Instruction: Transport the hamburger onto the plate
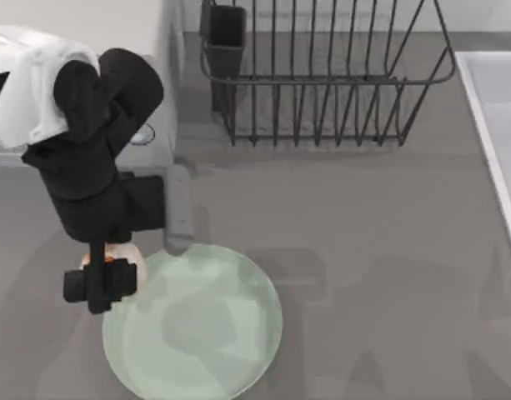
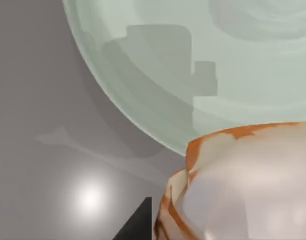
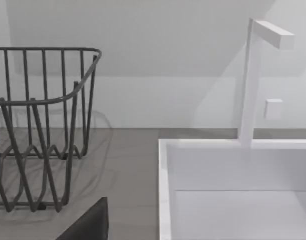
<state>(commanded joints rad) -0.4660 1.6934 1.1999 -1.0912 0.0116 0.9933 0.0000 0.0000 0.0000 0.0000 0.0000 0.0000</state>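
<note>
The hamburger (image 1: 127, 252), a small cream bun with orange at its edge, peeks out from under my left arm at the left rim of the plate (image 1: 207, 333). My left gripper (image 1: 100, 283) points down over that rim and is shut on the hamburger (image 2: 242, 185), which sits very close in the left wrist view. Behind it there, the pale mint-green plate (image 2: 192, 60) carries the gripper's shadow. My right gripper (image 3: 88, 227) is parked off to the right, by the sink.
A dark wire dish rack (image 1: 322, 83) stands at the back of the grey table. A white sink (image 1: 498, 117) with a tall faucet (image 3: 251, 80) lies along the right edge. A white block (image 1: 113, 25) sits at the back left.
</note>
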